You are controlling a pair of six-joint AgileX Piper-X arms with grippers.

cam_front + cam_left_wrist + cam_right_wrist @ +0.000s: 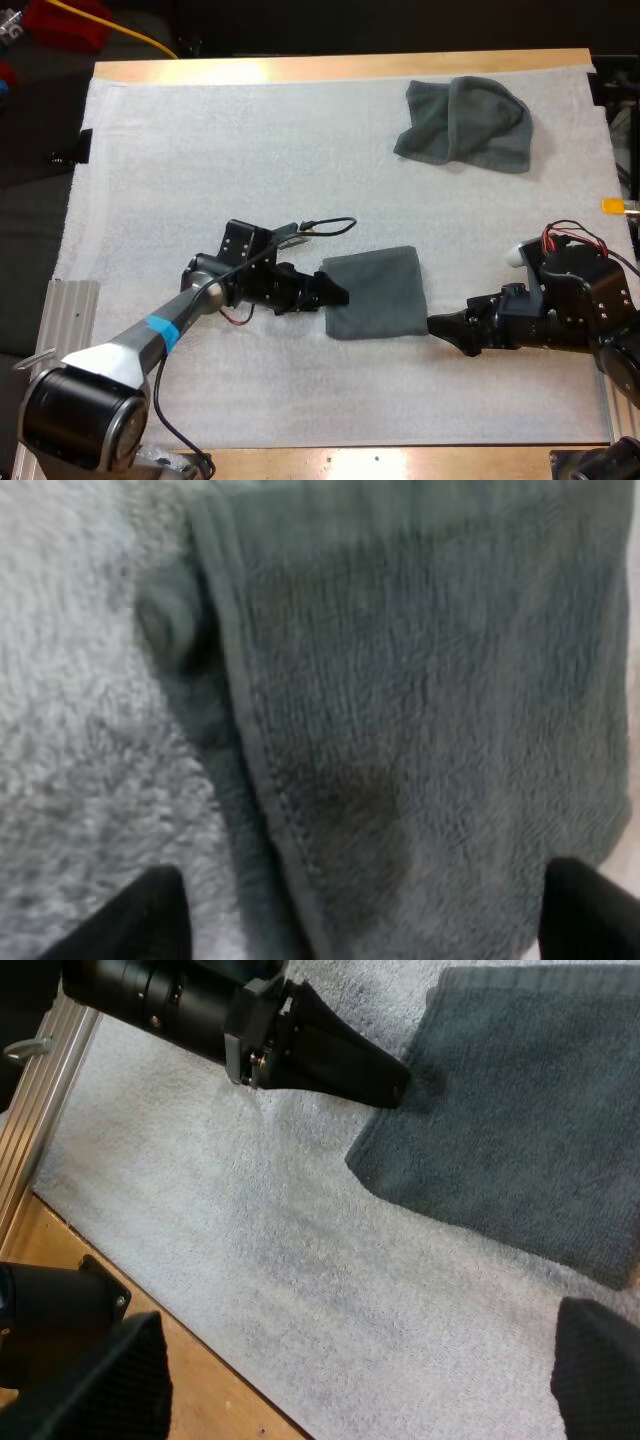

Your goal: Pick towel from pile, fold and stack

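A dark grey-green towel (375, 290), folded into a flat square, lies on the white mat near the middle. My left gripper (335, 293) is at its left edge, open; its fingers (140, 920) stand wide apart over the towel's hemmed edge (270, 780). High above the mat, off the towel's lower right corner, hovers my right gripper (440, 325), also open, its fingers (110, 1380) spread over bare mat just short of the towel (520, 1110). In the right wrist view the left gripper (390, 1085) touches the towel's left edge. A crumpled towel (465, 122) lies at the back of the mat, right of centre.
The white mat (200, 160) covers most of the wooden table (330, 68). An aluminium rail (60, 320) runs along the mat's left edge by my left arm's base. The table's wooden front edge (200, 1360) is well clear of my right gripper.
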